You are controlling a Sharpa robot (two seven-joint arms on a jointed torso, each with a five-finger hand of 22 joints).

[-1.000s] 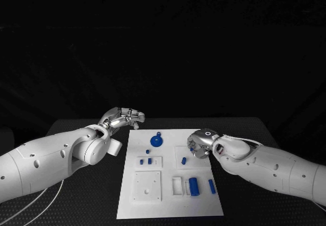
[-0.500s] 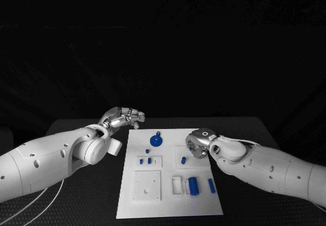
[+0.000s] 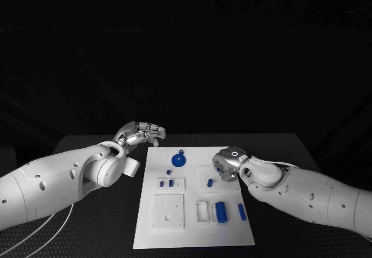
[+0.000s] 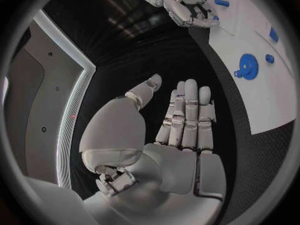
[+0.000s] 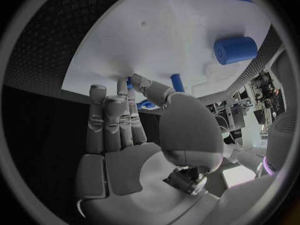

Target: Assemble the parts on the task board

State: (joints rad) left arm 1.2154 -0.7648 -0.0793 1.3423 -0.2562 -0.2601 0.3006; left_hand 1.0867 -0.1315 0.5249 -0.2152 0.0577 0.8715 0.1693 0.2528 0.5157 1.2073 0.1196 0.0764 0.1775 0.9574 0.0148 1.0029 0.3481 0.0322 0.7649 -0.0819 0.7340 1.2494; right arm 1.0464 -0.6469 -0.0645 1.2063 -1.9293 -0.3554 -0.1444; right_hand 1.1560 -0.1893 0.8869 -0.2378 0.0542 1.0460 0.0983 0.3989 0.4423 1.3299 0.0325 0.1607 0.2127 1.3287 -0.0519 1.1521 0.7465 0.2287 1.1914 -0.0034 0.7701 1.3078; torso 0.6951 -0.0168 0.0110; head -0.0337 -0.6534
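The white task board lies in the middle of the table. On it are a blue gear, several small blue pegs, a lone peg, a blue cylinder and a blue bar. My right hand hovers low over the board's right side, beside the lone peg. In the right wrist view a small blue part shows pinched between thumb and fingers, with the cylinder beyond. My left hand hangs off the board's far left corner, with its fingers partly curled and holding nothing.
A square recessed plate sits at the board's near left and a white slot block stands beside the cylinder. Black table surrounds the board. The left wrist view shows the gear and my right hand.
My right hand has crept a little to the left over the board. The left arm and the parts on the board have stayed put.
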